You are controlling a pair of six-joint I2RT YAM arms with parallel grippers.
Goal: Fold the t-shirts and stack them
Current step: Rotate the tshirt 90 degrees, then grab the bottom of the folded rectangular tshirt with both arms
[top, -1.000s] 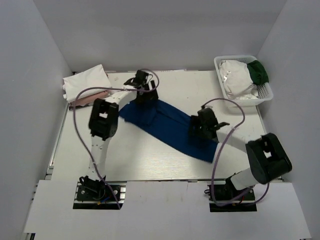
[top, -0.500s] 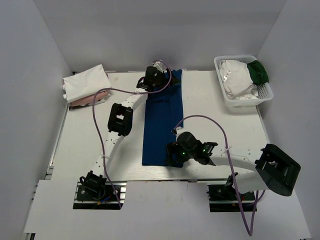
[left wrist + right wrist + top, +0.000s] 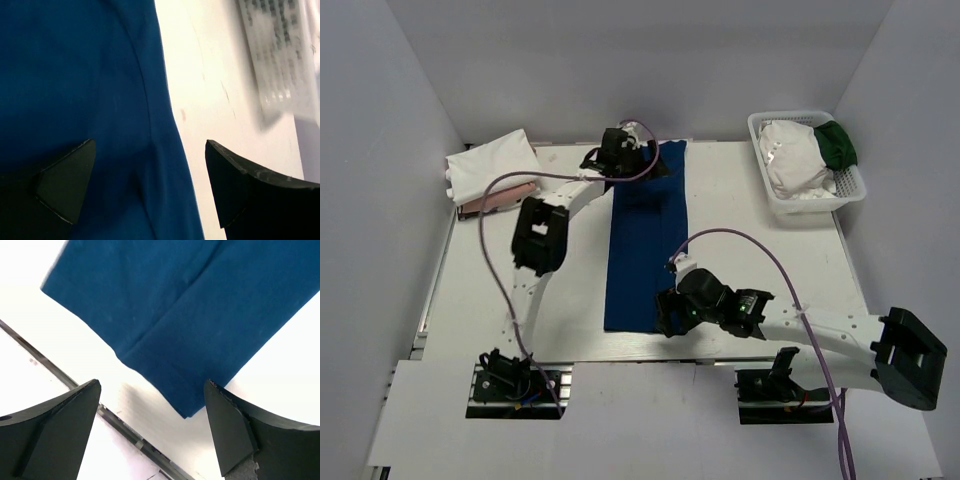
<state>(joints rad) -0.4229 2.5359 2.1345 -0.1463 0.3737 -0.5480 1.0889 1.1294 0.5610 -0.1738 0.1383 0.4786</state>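
Observation:
The royal-blue t-shirt (image 3: 645, 240) lies flat as a long narrow folded strip that runs from the far edge of the table to the near edge. My left gripper (image 3: 632, 152) is open over its far end, and the blue cloth (image 3: 75, 75) lies under the spread jaws (image 3: 150, 187). My right gripper (image 3: 668, 312) is open just above the strip's near right corner (image 3: 165, 340), with the fingertips (image 3: 150, 432) apart and empty. A folded white shirt (image 3: 490, 163) lies on a pale pink one (image 3: 500, 198) at the far left. Another white shirt (image 3: 795, 155) and a dark green one (image 3: 838, 145) sit in the basket.
The white lattice basket (image 3: 820, 203) stands at the far right corner and shows blurred in the left wrist view (image 3: 280, 50). The table's metal front edge (image 3: 125, 427) runs right beside the right gripper. White walls close in the table on three sides.
The blue shirt hung diagonally between both grippers a second ago. It has since been swung straight and laid down. The right gripper has moved to the near edge, and both jaws now stand open.

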